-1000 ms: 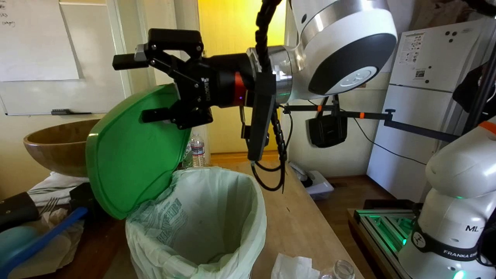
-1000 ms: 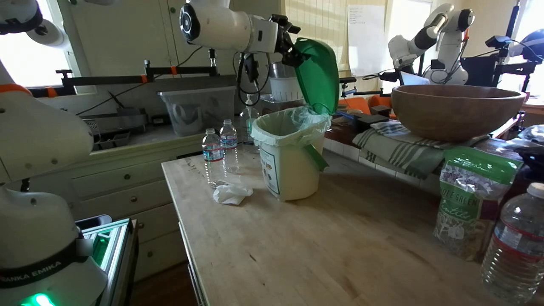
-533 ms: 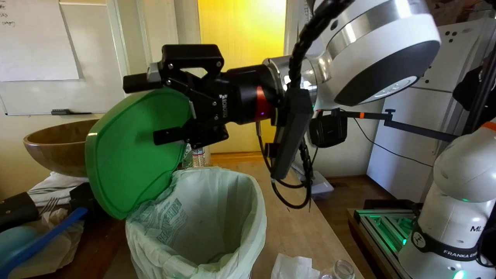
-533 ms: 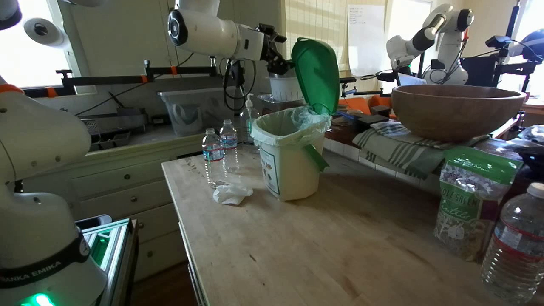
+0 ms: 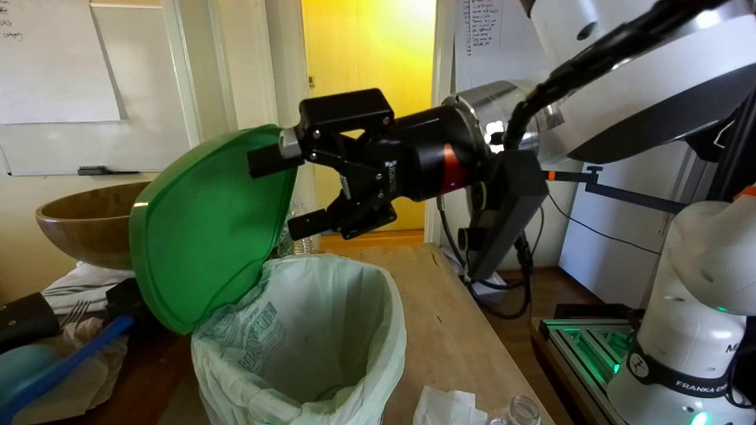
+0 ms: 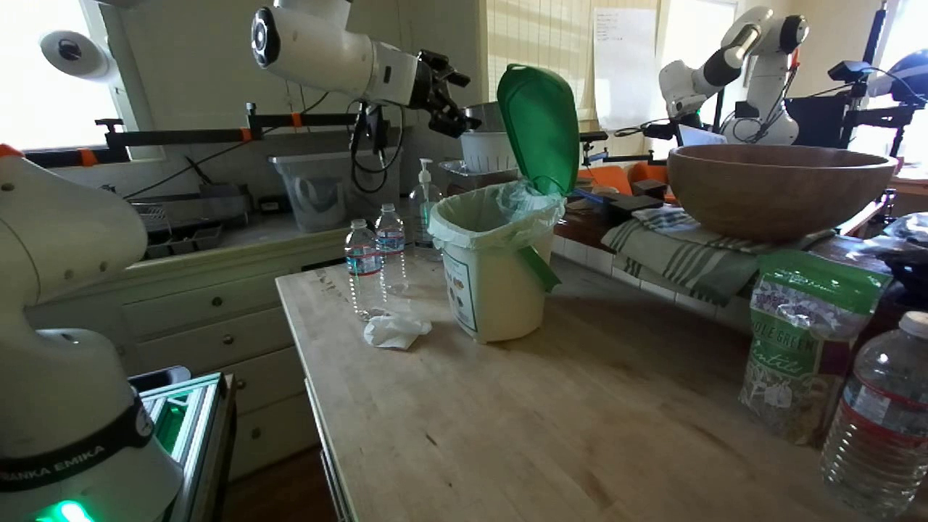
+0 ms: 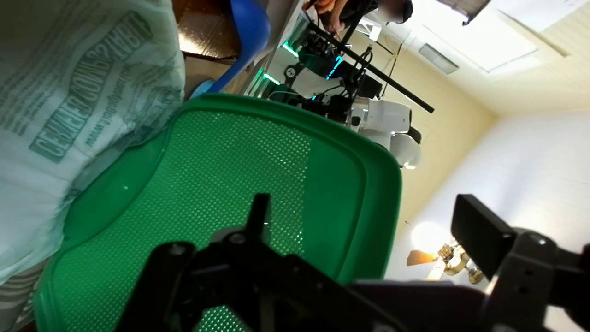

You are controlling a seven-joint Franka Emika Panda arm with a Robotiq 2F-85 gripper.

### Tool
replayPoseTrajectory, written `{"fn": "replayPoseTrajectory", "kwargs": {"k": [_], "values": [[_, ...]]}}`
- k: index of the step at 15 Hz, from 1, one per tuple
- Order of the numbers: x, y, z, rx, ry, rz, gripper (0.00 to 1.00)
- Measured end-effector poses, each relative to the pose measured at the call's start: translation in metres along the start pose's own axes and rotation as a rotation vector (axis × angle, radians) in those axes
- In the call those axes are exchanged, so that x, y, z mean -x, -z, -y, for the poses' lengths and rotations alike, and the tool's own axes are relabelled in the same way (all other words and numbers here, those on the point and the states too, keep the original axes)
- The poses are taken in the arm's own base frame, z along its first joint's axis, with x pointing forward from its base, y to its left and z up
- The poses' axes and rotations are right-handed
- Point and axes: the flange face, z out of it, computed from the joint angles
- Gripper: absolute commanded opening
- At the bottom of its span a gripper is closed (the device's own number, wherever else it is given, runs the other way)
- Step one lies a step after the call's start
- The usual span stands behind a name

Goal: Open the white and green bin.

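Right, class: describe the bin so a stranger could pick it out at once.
In an exterior view, find the wooden tabletop. The bin stands on it, beside a crumpled tissue. Unlike the nearby clear bottles, it has a raised green lid.

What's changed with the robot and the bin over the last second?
The open gripper has backed away from the green lid toward the robot's base and dropped slightly; an exterior view now shows a gap between them. No grasp or release shows. The lid stays raised; the white and green bin and wooden bowl stayed put.
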Motion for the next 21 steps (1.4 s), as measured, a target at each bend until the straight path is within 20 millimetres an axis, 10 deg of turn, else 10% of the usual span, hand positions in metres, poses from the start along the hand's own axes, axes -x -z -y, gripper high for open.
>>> {"fn": "replayPoseTrajectory", "kwargs": {"k": [21], "values": [[0.015, 0.057, -0.044, 0.361, 0.076, 0.068, 1.00]]}}
